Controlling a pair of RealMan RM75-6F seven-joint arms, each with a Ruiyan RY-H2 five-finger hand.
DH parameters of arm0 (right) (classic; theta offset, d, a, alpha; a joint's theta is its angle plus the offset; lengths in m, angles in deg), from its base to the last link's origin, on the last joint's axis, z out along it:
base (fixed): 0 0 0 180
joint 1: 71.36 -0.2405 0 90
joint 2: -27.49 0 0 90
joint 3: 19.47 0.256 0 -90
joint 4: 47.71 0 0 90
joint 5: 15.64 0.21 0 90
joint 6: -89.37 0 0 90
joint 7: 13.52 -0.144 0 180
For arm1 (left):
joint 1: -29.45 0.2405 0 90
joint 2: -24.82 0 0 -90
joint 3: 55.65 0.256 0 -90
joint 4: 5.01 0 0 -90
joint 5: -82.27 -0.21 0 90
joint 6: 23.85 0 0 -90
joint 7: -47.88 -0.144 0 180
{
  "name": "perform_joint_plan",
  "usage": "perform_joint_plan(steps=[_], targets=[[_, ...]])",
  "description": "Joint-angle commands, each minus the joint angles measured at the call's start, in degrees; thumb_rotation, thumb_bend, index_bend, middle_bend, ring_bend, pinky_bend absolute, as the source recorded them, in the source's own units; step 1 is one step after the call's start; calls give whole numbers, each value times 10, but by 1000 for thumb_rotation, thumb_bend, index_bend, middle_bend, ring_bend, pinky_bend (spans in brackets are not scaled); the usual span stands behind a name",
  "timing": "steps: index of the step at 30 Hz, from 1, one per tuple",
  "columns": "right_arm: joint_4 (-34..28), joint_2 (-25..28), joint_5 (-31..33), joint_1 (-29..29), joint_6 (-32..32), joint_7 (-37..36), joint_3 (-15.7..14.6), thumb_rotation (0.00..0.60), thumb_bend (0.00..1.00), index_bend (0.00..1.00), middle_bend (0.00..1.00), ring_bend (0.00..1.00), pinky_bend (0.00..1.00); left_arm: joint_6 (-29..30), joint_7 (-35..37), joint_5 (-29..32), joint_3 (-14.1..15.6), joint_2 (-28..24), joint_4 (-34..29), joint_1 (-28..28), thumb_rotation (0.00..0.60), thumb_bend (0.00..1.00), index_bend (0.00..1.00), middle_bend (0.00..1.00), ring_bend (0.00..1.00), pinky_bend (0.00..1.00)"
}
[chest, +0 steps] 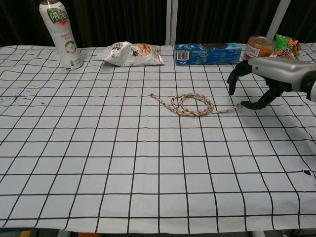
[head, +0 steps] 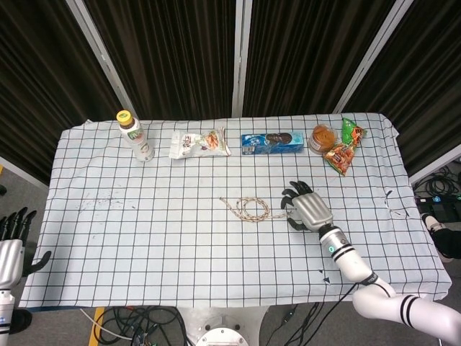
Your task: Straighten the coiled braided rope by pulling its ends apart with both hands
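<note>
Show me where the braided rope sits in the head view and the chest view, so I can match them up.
Head view: the braided rope lies coiled at table centre, just left of the right hand.
Chest view: the rope sits centre, slightly right, its free end by that hand.
Shared landmark: the blue biscuit box behind it.

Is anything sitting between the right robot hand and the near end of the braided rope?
Nothing visible. The right robot hand is open beside the braided rope end, with only bare checked tablecloth between them.
</note>
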Motion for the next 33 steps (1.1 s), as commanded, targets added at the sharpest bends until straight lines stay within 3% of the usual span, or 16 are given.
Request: perform_joint_plan(steps=[1, 15, 33], targets=[[20, -20, 12, -5, 3, 3, -6, 600, 340, 424, 210, 0, 0, 0, 3, -2, 0, 2, 4, -1, 600, 205, 90, 11, 0, 0], [75, -74, 31, -25, 10, 14, -10, 600, 364, 456, 211, 0, 0, -4, 16, 0, -1, 8, 18, 0, 600, 204, 90, 11, 0, 0], [93, -96, 47, -35, 8, 21, -10, 600, 367, 518, 230, 0, 0, -8, 28, 3, -2, 13, 32, 0, 600, 204, 89, 11, 0, 0]])
